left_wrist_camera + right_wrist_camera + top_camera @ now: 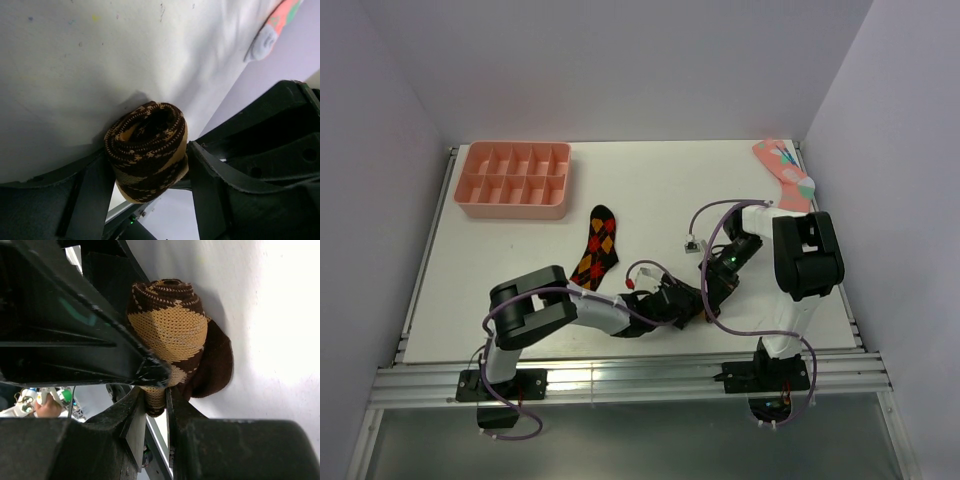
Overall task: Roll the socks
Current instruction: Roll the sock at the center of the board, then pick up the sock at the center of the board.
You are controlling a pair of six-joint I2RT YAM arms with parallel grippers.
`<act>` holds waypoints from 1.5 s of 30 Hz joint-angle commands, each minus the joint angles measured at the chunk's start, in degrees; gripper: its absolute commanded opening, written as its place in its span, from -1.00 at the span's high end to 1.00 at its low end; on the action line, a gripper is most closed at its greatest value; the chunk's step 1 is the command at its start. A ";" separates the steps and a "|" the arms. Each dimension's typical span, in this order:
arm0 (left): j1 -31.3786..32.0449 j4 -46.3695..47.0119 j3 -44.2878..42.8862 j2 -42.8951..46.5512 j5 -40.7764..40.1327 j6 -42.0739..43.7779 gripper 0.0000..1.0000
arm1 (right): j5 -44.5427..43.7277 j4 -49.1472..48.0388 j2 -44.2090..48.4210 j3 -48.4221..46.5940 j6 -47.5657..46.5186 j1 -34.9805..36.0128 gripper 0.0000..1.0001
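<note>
Clamping 1 rolled sock (147, 145): right claw; left claw (146, 165) still closing | 1 flat sock (597, 247) | 1 pink sock (785, 172) | 1 tray (515, 211)

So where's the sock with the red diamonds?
In the top view, the dark argyle sock with red and orange diamonds lies flat on the white table, left of centre, between the pink divided tray and the left arm.

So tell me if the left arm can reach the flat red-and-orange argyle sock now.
Probably not yet: the left gripper is closing around the rolled argyle sock. The flat sock lies uncovered beside that arm.
</note>
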State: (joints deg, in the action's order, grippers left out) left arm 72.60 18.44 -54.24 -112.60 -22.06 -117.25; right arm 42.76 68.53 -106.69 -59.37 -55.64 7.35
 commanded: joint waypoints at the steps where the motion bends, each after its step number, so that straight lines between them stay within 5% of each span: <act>1: -0.35 -22.47 0.72 -7.90 11.16 -10.90 -0.29 | -0.49 -2.88 -1.32 -0.21 -1.93 0.82 1.00; 11: -0.79 -31.44 -4.90 -9.92 12.31 -7.91 0.00 | -1.46 -3.32 -1.76 -0.39 -1.58 0.73 1.00; 22: -2.11 -32.32 -5.97 -9.93 11.43 -3.34 0.99 | -3.30 -5.16 0.61 0.31 0.26 0.56 1.00; 28: -2.64 -32.06 -5.79 -8.34 8.09 1.31 0.99 | -4.44 -5.69 4.39 0.23 2.11 -0.76 0.32; 35: -2.90 -31.45 -5.27 -7.20 5.28 3.26 0.99 | -4.18 -4.73 7.99 -1.01 2.20 -3.84 -0.01; 36: -2.90 -31.18 -4.92 -6.85 5.02 3.17 1.00 | -4.18 -4.55 8.34 -1.18 2.11 -4.36 -0.23; 37: -2.99 -30.14 -4.30 -6.50 4.32 3.26 1.00 | -4.09 -4.11 8.95 -1.62 2.02 -4.63 -0.77; 45: -3.95 -24.07 -1.40 -3.08 -0.26 7.99 1.00 | -4.35 -1.56 13.18 -4.87 2.11 -8.66 -0.79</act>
State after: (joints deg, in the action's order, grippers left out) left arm 69.93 7.40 -60.60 -113.43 -16.40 -115.39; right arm 38.46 65.89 -96.42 -61.12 -52.99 0.64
